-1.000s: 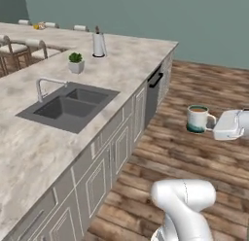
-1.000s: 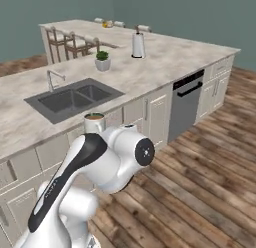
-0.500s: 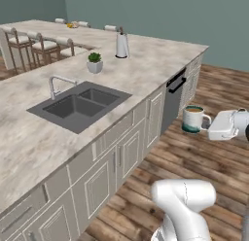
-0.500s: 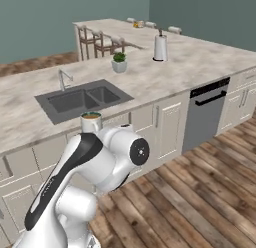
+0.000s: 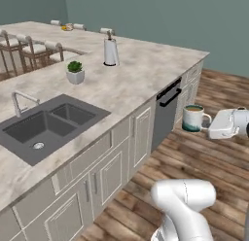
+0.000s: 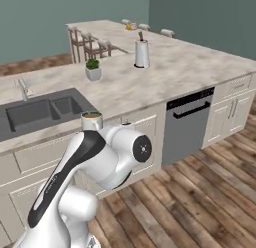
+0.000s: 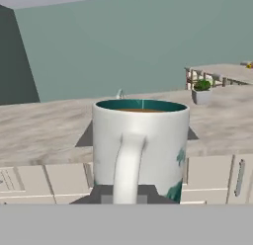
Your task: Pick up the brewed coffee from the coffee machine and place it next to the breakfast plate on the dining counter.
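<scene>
Two stools (image 5: pixel 29 50) are seen far left by the dining counter (image 5: pixel 29 28), then one double sink (image 5: pixel 46 126), one potted plant (image 5: pixel 75 72) and one paper towel roll (image 5: pixel 111 51). At right, one mug (image 5: pixel 193 118) is held upright above the floor, clamped by the closed gripper (image 5: pixel 210 126).

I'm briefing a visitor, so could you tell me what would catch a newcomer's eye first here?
A white mug with a teal base, full of brown coffee, hangs in the gripper above the wooden floor. Left of it runs a long marble counter with a dark grey double sink and a small potted plant.
</scene>
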You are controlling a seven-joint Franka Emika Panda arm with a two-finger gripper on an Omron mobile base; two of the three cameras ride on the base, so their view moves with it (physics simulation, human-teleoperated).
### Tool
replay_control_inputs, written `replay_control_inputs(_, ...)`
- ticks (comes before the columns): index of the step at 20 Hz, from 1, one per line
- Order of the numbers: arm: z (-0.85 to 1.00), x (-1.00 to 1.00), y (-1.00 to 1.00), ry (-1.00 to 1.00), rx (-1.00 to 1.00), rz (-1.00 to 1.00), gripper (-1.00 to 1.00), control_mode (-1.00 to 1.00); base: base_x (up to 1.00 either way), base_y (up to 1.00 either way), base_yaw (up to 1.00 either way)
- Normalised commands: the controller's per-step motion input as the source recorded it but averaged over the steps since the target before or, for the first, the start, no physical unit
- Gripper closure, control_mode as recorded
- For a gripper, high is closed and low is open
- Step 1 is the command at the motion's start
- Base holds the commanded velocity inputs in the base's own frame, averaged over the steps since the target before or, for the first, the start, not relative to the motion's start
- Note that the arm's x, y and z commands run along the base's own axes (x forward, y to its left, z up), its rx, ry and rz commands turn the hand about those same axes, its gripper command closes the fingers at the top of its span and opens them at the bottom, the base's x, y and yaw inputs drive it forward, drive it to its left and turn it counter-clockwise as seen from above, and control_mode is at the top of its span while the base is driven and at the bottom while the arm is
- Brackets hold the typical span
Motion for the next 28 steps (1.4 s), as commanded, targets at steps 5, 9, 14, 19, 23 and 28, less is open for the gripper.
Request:
replay_control_inputs(5, 0.0, 0.0, 0.0, 0.0, 0.0, 0.0, 1.0, 1.0, 1.0, -1.0, 0.12)
replay_control_inputs(9, 0.0, 0.0, 0.0, 0.0, 0.0, 0.0, 1.0, 1.0, 1.0, -1.0, 0.12)
replay_control_inputs(14, 0.0, 0.0, 0.0, 0.0, 0.0, 0.0, 1.0, 1.0, 1.0, -1.0, 0.11)
replay_control_inputs(19, 0.0, 0.0, 0.0, 0.0, 0.0, 0.0, 1.0, 1.0, 1.0, -1.0, 0.1)
replay_control_inputs(23, 0.0, 0.0, 0.0, 0.0, 0.0, 0.0, 1.0, 1.0, 1.0, -1.0, 0.1)
replay_control_inputs(28, 0.0, 0.0, 0.0, 0.0, 0.0, 0.0, 1.0, 1.0, 1.0, -1.0, 0.1)
